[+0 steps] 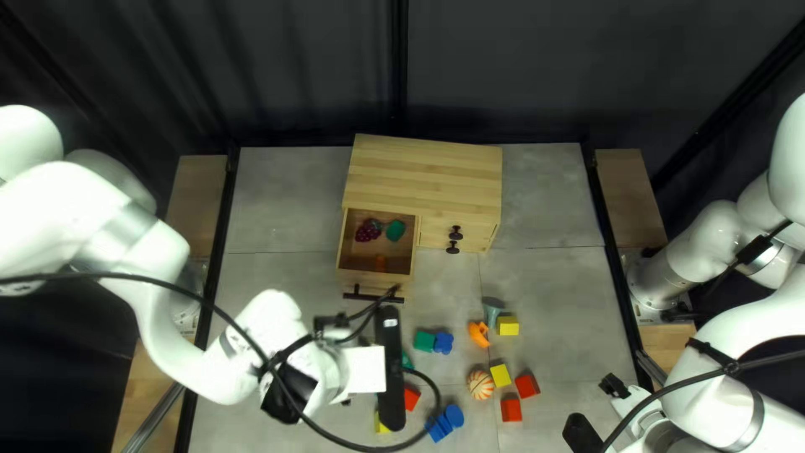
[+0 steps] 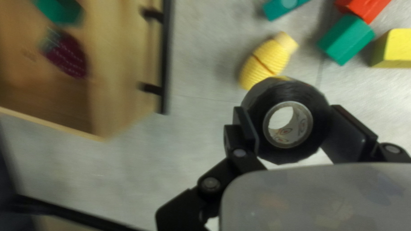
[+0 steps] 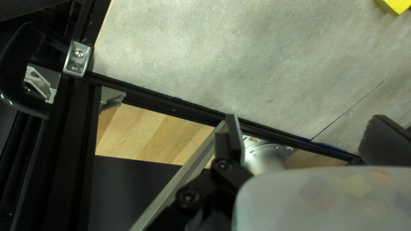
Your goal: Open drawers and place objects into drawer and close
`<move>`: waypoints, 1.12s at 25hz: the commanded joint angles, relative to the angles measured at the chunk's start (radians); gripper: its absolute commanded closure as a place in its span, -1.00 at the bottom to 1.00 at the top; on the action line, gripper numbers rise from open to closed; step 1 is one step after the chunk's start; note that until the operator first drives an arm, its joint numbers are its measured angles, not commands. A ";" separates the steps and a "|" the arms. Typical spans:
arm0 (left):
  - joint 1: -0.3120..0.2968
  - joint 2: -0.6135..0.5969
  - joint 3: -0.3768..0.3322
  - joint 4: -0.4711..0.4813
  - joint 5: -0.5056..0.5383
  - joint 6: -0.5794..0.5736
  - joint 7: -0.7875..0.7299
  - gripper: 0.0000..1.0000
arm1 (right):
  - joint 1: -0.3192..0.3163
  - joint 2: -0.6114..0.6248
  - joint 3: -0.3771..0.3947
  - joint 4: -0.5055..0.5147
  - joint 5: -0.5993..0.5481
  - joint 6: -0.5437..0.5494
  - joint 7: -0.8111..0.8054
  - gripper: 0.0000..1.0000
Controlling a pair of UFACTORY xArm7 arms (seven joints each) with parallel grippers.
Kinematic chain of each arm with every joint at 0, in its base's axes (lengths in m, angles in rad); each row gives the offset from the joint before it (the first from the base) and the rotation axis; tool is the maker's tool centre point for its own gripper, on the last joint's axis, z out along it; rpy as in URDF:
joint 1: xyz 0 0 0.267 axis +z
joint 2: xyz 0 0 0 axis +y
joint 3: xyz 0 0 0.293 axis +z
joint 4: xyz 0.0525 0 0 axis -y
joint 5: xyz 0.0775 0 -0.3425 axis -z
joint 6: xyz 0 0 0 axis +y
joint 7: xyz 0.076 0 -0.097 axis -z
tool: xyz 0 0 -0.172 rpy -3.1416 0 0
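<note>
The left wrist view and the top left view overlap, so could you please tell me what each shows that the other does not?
Only the left wrist view shows the roll of black tape, held between the fingers of my left gripper, and the ribbed yellow toy.

Only the top left view shows the cabinet's top, its dark knobs and the striped orange ball.

Both show the open drawer, its black handle, and the dark red toy and green piece inside.

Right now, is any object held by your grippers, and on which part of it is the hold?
My left gripper holds the roll of black tape by opposite sides of its outer surface. My right gripper is open, holding nothing.
</note>
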 commanded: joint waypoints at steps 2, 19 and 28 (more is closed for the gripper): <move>0.089 -0.001 0.094 0.016 0.054 -0.017 0.174 1.00 | 0.000 0.000 0.000 0.000 0.000 0.000 0.000 -1.00; 0.079 -0.063 0.080 -0.077 0.021 -0.040 0.005 -1.00 | 0.000 0.000 0.000 0.000 0.000 0.000 0.000 -1.00; -0.049 0.096 -0.049 0.052 -0.063 0.034 0.142 -1.00 | 0.000 0.000 0.000 0.000 0.000 0.000 0.000 -1.00</move>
